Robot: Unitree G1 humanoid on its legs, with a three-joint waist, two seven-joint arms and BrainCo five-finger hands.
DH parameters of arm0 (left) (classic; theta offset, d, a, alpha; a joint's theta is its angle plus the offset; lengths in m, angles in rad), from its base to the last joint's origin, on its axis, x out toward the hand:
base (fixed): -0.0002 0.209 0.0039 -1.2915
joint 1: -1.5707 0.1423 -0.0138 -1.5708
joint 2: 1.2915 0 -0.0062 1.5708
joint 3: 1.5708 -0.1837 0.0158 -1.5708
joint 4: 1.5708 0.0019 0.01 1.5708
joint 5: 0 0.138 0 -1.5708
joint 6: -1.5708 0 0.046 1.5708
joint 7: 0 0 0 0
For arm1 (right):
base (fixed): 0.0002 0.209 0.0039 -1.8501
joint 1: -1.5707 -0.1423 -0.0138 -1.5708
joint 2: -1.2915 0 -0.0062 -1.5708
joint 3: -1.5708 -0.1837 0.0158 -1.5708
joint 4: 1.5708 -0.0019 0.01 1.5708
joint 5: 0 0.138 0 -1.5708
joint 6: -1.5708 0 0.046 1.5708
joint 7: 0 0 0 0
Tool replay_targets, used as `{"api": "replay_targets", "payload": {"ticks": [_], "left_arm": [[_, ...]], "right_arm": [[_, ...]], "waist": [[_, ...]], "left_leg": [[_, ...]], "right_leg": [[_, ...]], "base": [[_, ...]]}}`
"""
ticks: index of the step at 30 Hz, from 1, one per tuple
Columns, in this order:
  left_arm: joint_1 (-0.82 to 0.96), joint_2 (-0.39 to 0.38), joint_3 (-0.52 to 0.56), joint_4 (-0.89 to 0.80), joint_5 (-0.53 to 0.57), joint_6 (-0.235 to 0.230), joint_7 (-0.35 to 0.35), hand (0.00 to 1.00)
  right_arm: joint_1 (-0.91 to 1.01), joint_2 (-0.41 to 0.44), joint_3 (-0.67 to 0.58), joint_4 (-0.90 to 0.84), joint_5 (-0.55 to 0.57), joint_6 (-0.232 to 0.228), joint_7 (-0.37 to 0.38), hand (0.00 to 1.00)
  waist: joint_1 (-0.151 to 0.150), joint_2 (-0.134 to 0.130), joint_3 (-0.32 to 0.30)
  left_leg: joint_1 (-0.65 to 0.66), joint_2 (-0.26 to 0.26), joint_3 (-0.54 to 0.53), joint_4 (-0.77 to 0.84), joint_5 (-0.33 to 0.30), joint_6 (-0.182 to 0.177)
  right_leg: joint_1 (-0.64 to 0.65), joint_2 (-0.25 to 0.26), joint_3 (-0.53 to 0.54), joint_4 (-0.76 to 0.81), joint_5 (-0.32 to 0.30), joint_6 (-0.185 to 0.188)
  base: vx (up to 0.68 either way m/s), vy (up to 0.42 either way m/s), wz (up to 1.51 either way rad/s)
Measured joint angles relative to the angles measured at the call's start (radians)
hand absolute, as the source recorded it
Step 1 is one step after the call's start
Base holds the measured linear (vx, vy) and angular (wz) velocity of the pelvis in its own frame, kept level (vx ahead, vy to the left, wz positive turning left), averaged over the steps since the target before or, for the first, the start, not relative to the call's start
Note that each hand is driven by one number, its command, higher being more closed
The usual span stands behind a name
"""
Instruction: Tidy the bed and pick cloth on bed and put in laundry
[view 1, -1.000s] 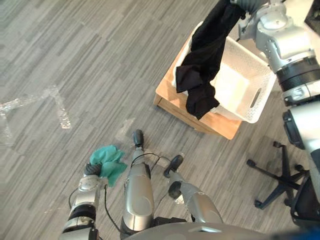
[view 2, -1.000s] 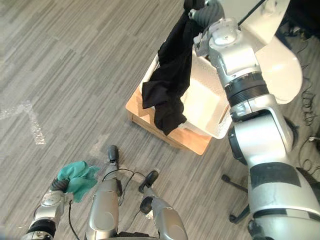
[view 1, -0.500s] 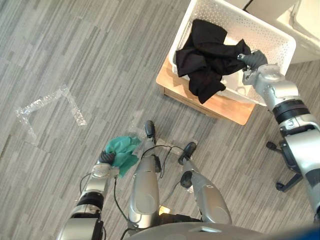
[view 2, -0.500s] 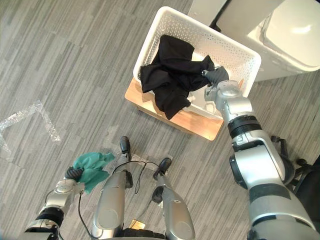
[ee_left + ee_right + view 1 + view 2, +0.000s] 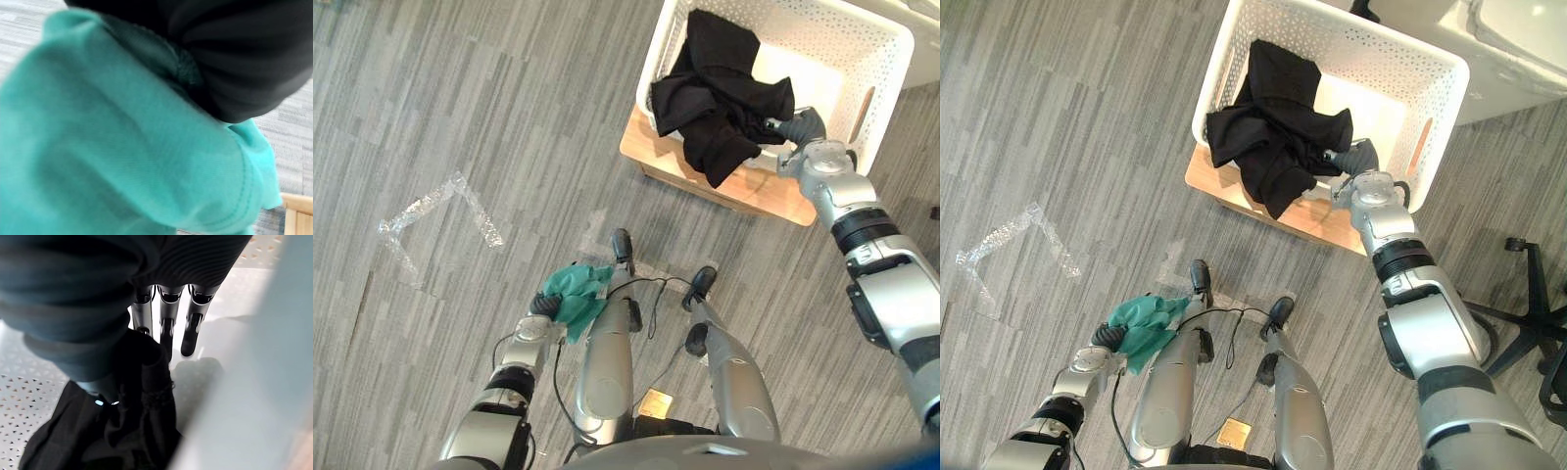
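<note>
Blk cloth (image 5: 715, 93) over basket (image 5: 891, 88) rim

Left hand (image 5: 542, 305) low, fingers clenched on green cloth (image 5: 576, 293), right arm outstretched, right hand (image 5: 800, 128) with fingers (image 5: 167, 333) straight

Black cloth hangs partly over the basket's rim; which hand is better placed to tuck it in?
Right hand: it is at the white basket, beside the black cloth. Left hand is far off, holding a green cloth.

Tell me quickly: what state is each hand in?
Left hand: shut on the crumpled teal cloth.
Right hand: open, fingers straight beside the black cloth in the white perforated plastic basket.
</note>
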Motion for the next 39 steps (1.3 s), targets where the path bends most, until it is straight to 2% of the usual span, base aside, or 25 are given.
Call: {"api": "replay_targets", "payload": {"ticks": [3,8,9,12,14,16,19,22,24,26,27,29,31,33,35,39], "left_arm": [[-0.006,0.001,0.002,-0.016,-0.002,-0.025,-0.020,1.00],[-0.025,0.009,-0.015,-0.133,0.202,-0.095,-0.049,1.00],[-0.029,0.013,-0.022,-0.140,0.203,-0.096,-0.051,1.00],[-0.071,0.051,-0.067,-0.206,0.186,-0.083,-0.112,1.00],[-0.098,0.063,-0.080,-0.230,0.153,-0.045,-0.169,1.00],[-0.097,0.062,-0.088,-0.238,0.137,-0.022,-0.212,1.00],[-0.077,0.057,-0.115,-0.253,0.126,-0.015,-0.261,1.00],[-0.007,0.050,-0.120,-0.344,0.102,-0.018,-0.269,1.00],[0.040,0.036,-0.121,-0.397,0.092,-0.017,-0.264,1.00],[0.096,0.031,-0.121,-0.433,0.052,-0.015,-0.258,1.00],[0.132,0.023,-0.119,-0.438,0.023,-0.016,-0.239,1.00],[0.220,0.006,-0.108,-0.429,0.025,-0.050,-0.208,1.00],[0.342,-0.015,-0.100,-0.426,0.031,-0.105,-0.174,1.00],[0.445,-0.048,-0.075,-0.417,0.036,-0.148,-0.149,1.00],[0.518,-0.081,-0.035,-0.390,0.032,-0.188,-0.131,1.00],[0.536,-0.093,0.024,-0.385,-0.003,-0.220,-0.125,1.00]], "right_arm": [[0.000,-0.001,0.002,-0.044,-0.008,0.000,-0.004,0.00],[-0.004,-0.020,0.000,-0.157,-0.008,0.000,-0.009,0.00],[-0.004,-0.021,0.000,-0.164,-0.008,0.000,-0.009,0.00],[-0.004,-0.028,-0.002,-0.198,-0.008,0.001,0.006,0.00],[0.000,-0.031,-0.004,-0.197,-0.008,0.002,0.012,0.00],[0.002,-0.032,-0.013,-0.201,-0.008,0.002,0.025,0.00],[0.008,-0.034,-0.046,-0.207,-0.024,0.001,0.047,0.00],[0.055,-0.044,-0.063,-0.270,-0.037,0.000,0.052,0.00],[0.133,-0.046,-0.127,-0.315,-0.053,0.001,0.056,0.00],[0.219,-0.046,-0.174,-0.333,-0.081,0.002,0.054,0.00],[0.299,-0.044,-0.212,-0.344,-0.094,0.003,0.045,0.00],[0.429,-0.038,-0.272,-0.348,-0.094,0.003,0.026,0.00],[0.590,-0.019,-0.382,-0.353,-0.095,0.002,-0.006,0.00],[0.723,0.009,-0.463,-0.369,-0.107,0.001,-0.039,0.00],[0.859,0.039,-0.524,-0.382,-0.134,0.001,-0.059,0.00],[0.971,0.109,-0.599,-0.331,-0.136,0.008,-0.062,0.00]], "waist": [[-0.015,-0.001,-0.001],[-0.045,-0.011,-0.004],[-0.048,-0.011,-0.004],[-0.062,-0.043,-0.017],[-0.074,-0.084,-0.015],[-0.080,-0.109,-0.030],[-0.077,-0.127,-0.033],[-0.075,-0.132,-0.033],[-0.076,-0.138,-0.037],[-0.079,-0.158,-0.053],[-0.081,-0.177,-0.073],[-0.081,-0.206,-0.114],[-0.089,-0.220,-0.163],[-0.114,-0.211,-0.219],[-0.138,-0.177,-0.286],[-0.167,-0.118,-0.325]], "left_leg": [[0.012,0.000,-0.001,0.000,0.000,0.000],[0.088,0.005,-0.001,-0.001,-0.002,-0.002],[0.091,0.006,-0.001,-0.001,-0.003,-0.003],[0.105,0.017,0.006,-0.001,-0.007,-0.009],[0.134,0.025,0.009,-0.002,-0.007,-0.009],[0.143,0.029,0.009,-0.002,-0.008,-0.012],[0.185,0.034,0.017,-0.005,-0.015,-0.020],[0.233,0.035,0.027,-0.006,-0.022,-0.029],[0.269,0.036,0.027,-0.006,-0.026,-0.034],[0.292,0.035,0.031,-0.007,-0.032,-0.037],[0.303,0.036,0.033,-0.007,-0.038,-0.040],[0.328,0.035,0.048,-0.007,-0.056,-0.042],[0.366,0.025,0.058,-0.007,-0.073,-0.048],[0.393,0.012,0.060,-0.007,-0.090,-0.049],[0.422,-0.006,0.071,-0.007,-0.110,-0.045],[0.468,-0.030,0.080,-0.007,-0.131,-0.037]], "right_leg": [[0.008,0.003,0.005,0.000,0.001,0.000],[0.068,0.008,0.038,-0.011,0.012,0.000],[0.073,0.009,0.038,-0.015,0.015,-0.001],[0.087,0.021,0.057,-0.036,0.028,0.000],[0.120,0.026,0.058,-0.049,0.040,-0.004],[0.132,0.031,0.061,-0.057,0.043,-0.003],[0.172,0.036,0.071,-0.061,0.043,-0.002],[0.217,0.037,0.081,-0.067,0.041,0.001],[0.253,0.037,0.084,-0.067,0.032,0.013],[0.275,0.037,0.088,-0.067,0.025,0.016],[0.285,0.037,0.091,-0.067,0.016,0.020],[0.301,0.036,0.107,-0.066,0.002,0.025],[0.330,0.027,0.120,-0.059,-0.017,0.034],[0.348,0.012,0.121,-0.039,-0.042,0.044],[0.361,-0.004,0.131,-0.013,-0.069,0.051],[0.395,-0.033,0.138,0.002,-0.088,0.066]], "base": [[0.04,0.017,-0.06],[0.03,0.009,-0.17],[-0.01,-0.005,-0.16],[-0.04,-0.010,-0.19],[-0.05,-0.015,-0.07],[-0.05,-0.032,-0.02],[-0.05,-0.026,-0.05],[-0.06,-0.031,-0.08],[-0.04,-0.030,0.02],[0.00,-0.011,-0.02],[0.01,-0.017,-0.06],[0.04,-0.016,-0.15],[0.13,-0.011,-0.11],[0.15,0.007,0.03],[0.17,0.032,-0.07],[0.08,0.051,-0.04]]}}
